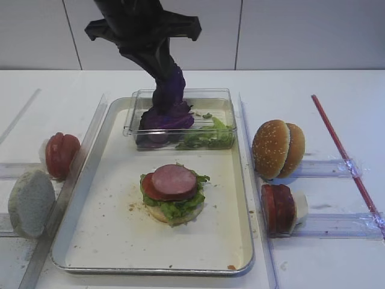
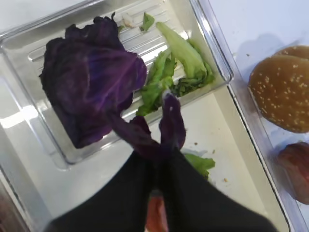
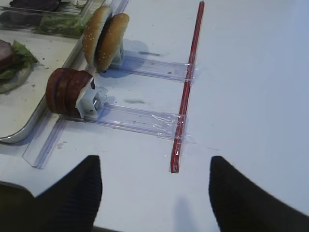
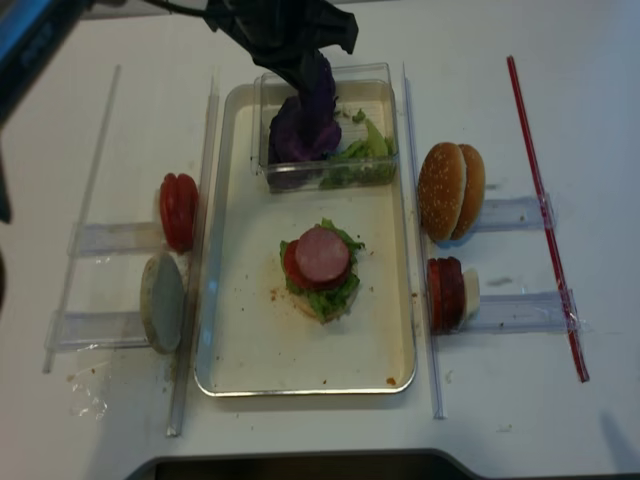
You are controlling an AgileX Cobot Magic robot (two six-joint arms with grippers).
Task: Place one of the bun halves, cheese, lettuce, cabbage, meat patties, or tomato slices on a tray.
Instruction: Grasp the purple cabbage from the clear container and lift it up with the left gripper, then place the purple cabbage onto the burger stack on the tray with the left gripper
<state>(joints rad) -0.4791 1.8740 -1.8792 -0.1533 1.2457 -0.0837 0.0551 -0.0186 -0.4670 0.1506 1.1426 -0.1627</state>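
White table — left end effector (image 2: pixel 161 145) pinches purple cabbage (image 2: pixel 91 82); tray (image 1: pixel 108 241) below.

My left gripper (image 2: pixel 159 145) points steeply down with its jaws pinched together, while my right gripper (image 3: pixel 154 193) hangs low, fingers spread wide apart.

A large rectangular silver metal tray (image 4: pixel 240 350) is lying on the white counter (image 4: pixel 520 420). At its middle, a round pale-pink meat slice (image 4: pixel 322 254) is sitting atop a red tomato disc (image 4: pixel 291 266) and ruffled green lettuce (image 4: pixel 335 293). The black left pincer (image 4: pixel 312 78) is gripping a purple cabbage leaf (image 4: pixel 305 125) over a clear plastic box (image 4: pixel 385 110).
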